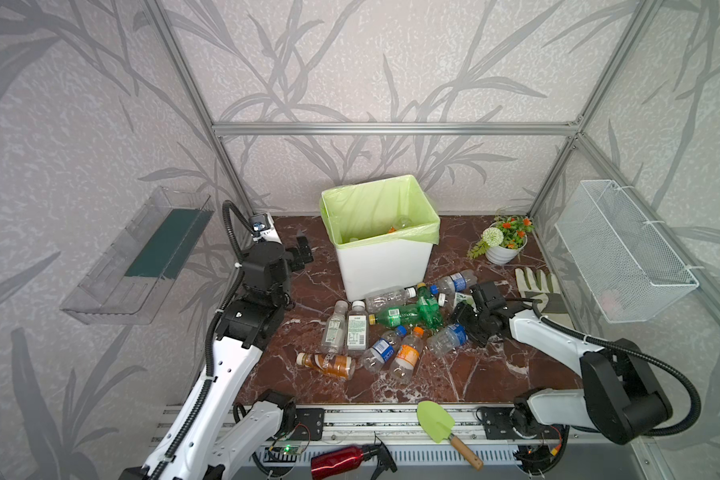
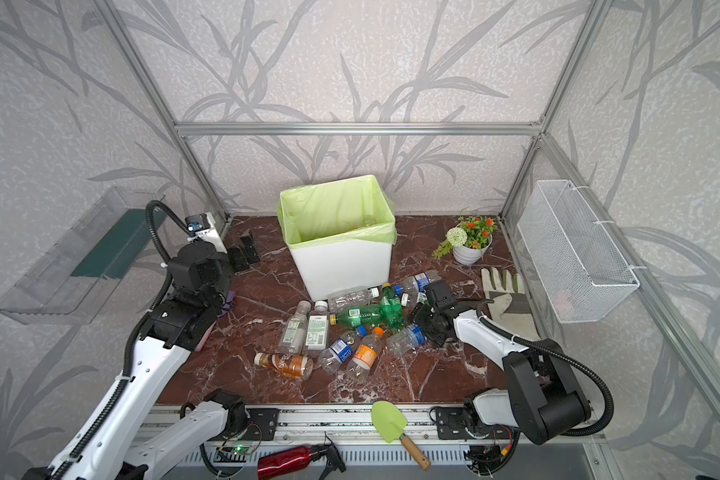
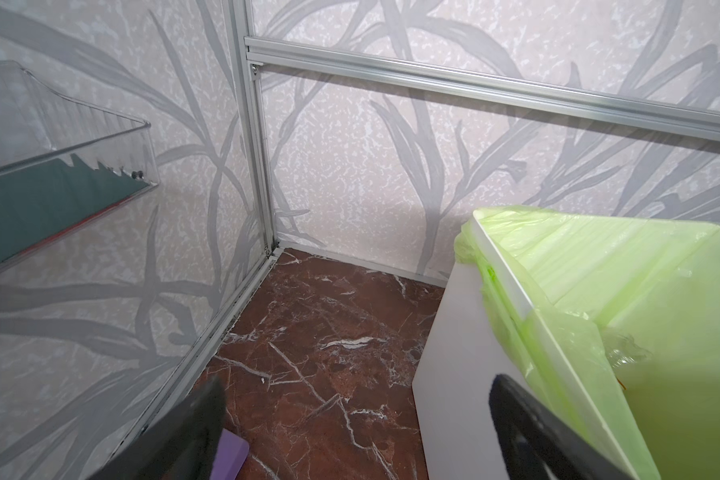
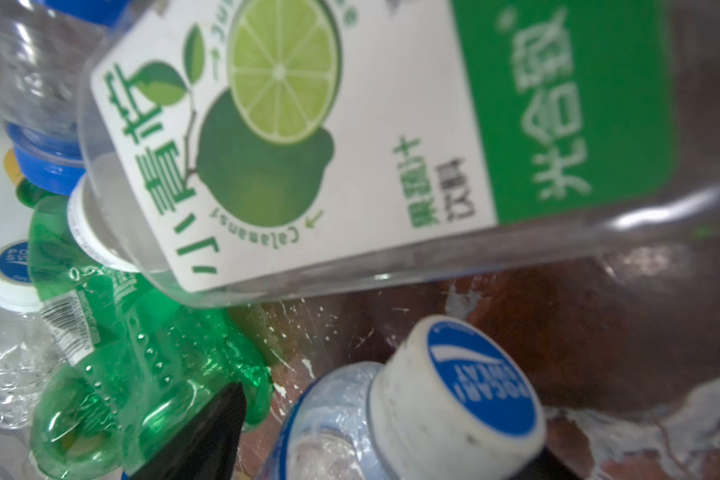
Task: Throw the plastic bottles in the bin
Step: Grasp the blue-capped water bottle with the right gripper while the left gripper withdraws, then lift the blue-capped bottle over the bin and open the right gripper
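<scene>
A clear wall tray [image 1: 142, 257] with a dark green panel hangs on the left wall. The left gripper [image 1: 302, 249] is positioned just left of the bin [image 1: 385, 270]; in the left wrist view its jaws stand wide apart and hold nothing, with bare marble table [image 3: 329, 332] between them. The bin, white with a light-green liner folded over its rim, stands at the rear centre of the table. The plastic bottles [image 1: 391, 328] lie in a heap on the table directly in front of the bin, from a brown bottle [image 1: 329, 363] on the left to the green bottles [image 1: 404, 316] near the middle. The right gripper [image 1: 466, 328] is low at the right edge of the heap. In the right wrist view its jaws are apart around the neck of a white-capped bottle [image 4: 454, 395]. One black finger [image 4: 208, 436] shows beside a green bottle, with a visible gap to the capped bottle, so it is not clamped. A lime-label bottle [image 4: 308, 137] lies just beyond. A glove [image 1: 537, 286] lies to the right, below a wire basket [image 1: 624, 253] on the wall.
</scene>
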`<state>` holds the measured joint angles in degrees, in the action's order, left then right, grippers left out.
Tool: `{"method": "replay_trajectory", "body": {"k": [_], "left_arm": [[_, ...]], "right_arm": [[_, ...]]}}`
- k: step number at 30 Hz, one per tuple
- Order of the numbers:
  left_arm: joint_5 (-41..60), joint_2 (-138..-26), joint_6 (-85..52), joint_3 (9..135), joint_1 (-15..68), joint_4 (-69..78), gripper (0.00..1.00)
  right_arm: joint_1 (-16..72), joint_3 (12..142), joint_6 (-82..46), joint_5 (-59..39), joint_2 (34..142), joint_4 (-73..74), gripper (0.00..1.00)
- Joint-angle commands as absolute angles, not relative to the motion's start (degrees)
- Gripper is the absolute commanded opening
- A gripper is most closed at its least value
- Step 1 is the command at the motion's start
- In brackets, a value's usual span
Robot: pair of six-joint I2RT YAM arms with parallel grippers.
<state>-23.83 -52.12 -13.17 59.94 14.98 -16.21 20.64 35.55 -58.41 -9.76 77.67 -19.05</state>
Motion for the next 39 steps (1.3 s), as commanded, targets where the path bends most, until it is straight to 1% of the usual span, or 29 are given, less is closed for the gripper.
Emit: {"method": "replay_trajectory", "body": {"k": [1,5,9,14,16,22,27,32,34,39], "left_arm": [[-23.30,-51.58,-13.89,60.89,14.59,-16.61,0.99],[-23.54,-51.16,-13.89,60.56,14.51,-16.63,0.99],[-23.56,-51.06,-14.15,60.25,14.48,-16.61,0.99],[-24.35,-51.32,-14.43,60.03,14.19,-16.52,0.99],[-24.34,-51.68,-14.46,59.86,14.10,-16.58,0.99],[-24.61,-51.53,-15.29,58.81,13.56,-16.70,0.99],[-25.13,-51.33,-15.64,57.79,12.94,-16.86,0.99],[-26.52,-51.85,-16.82,55.63,11.85,-16.89,0.99],[-26.92,-52.11,-17.63,54.41,11.11,-17.60,0.99],[-26.08,-52.79,-19.66,50.37,8.64,-18.63,0.99]], "right_arm": [[21.43,34.87,-57.66,-10.37,79.97,-20.59,0.81],[21.56,34.43,-57.39,-9.18,79.33,-21.26,0.81],[21.53,34.23,-57.32,-8.58,78.43,-20.87,0.78],[21.53,34.54,-57.03,-6.91,76.70,-21.00,0.64],[21.53,34.78,-56.70,-6.98,76.31,-21.09,0.61],[21.53,34.76,-57.21,-7.41,74.05,-21.78,0.58],[21.53,36.97,-55.17,-4.93,67.33,-24.35,0.56],[21.36,41.75,-48.92,3.42,57.71,-26.15,0.56],[20.49,45.10,-44.70,5.25,53.97,-26.92,0.56],[15.85,60.34,-29.42,8.22,49.62,-30.78,0.58]]}}
